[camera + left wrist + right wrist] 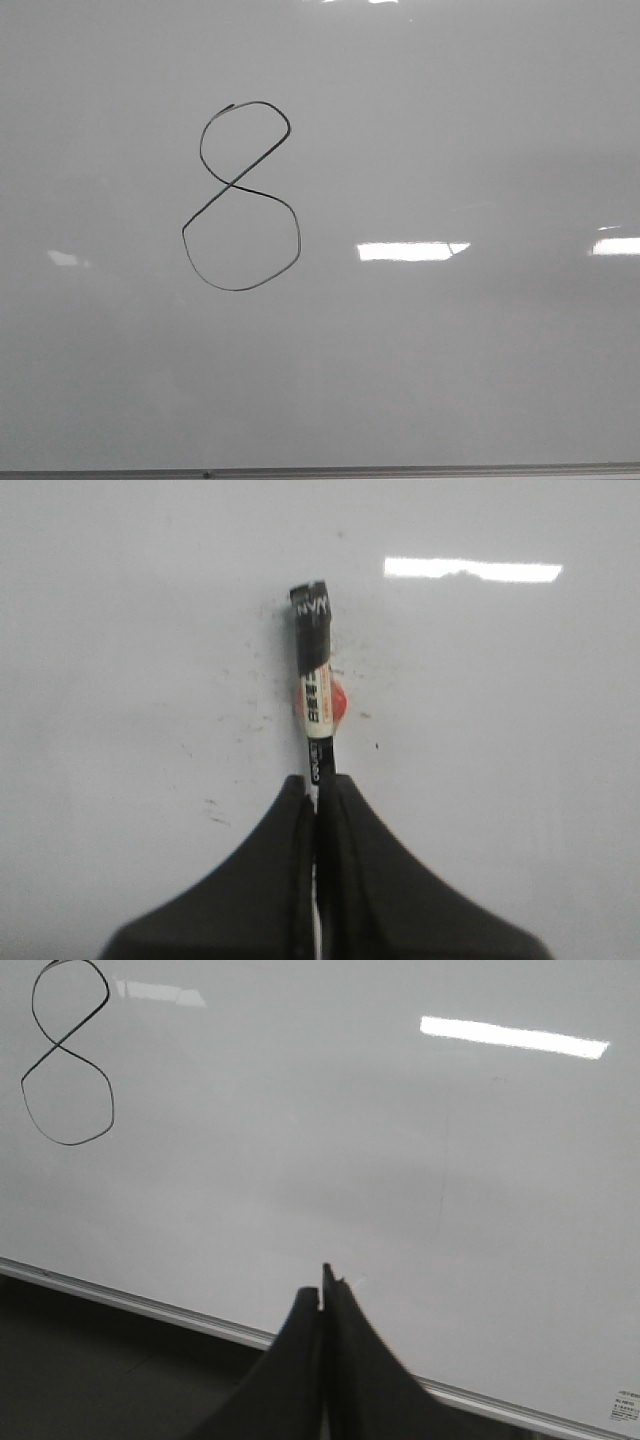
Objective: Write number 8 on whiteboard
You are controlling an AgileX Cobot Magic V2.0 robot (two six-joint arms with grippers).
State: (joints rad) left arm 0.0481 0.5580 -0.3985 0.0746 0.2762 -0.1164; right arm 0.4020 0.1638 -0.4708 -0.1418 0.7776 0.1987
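A thin black number 8 (241, 196) is sitting left of centre on the glossy whiteboard (450, 380), small loop above a larger one, its long axis running upright and leaning slightly. The grey frame (400, 470) is lining the lower edge, bare board stretching right. The left end effector (318, 792) is gripping a black marker (315, 680); the right end effector (322, 1295) is clenched.
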